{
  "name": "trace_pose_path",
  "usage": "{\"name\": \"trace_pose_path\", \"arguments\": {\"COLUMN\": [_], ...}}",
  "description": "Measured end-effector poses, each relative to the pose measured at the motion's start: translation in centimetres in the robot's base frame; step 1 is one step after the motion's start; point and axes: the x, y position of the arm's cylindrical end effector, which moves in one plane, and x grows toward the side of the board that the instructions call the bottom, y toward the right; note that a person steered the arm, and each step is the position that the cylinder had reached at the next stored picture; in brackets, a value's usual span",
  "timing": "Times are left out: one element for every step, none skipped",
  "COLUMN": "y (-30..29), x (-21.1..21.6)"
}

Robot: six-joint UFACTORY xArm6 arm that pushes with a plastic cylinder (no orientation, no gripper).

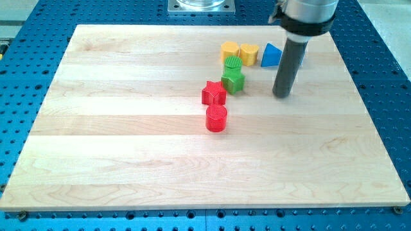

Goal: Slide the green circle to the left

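The green circle (232, 63) sits on the wooden board (128, 128) right of centre near the view's top, touching a green star (233, 80) just below it. My tip (280, 95) rests on the board to the right of the green star, about a block's width away and slightly lower than the green circle. The rod rises toward the view's top.
Two yellow blocks (230, 50) (249, 52) and a blue triangle (270, 56) line up above the green circle. A red star (214, 94) and a red circle (216, 119) lie below and left of the green star. A blue pegboard table surrounds the board.
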Motion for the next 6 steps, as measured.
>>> {"name": "trace_pose_path", "arguments": {"y": [-1.7,-6.1,-10.0,-14.3,-17.7,-20.8], "x": [-2.5,-2.5,-2.9,-3.7,-3.7,-3.4]}}
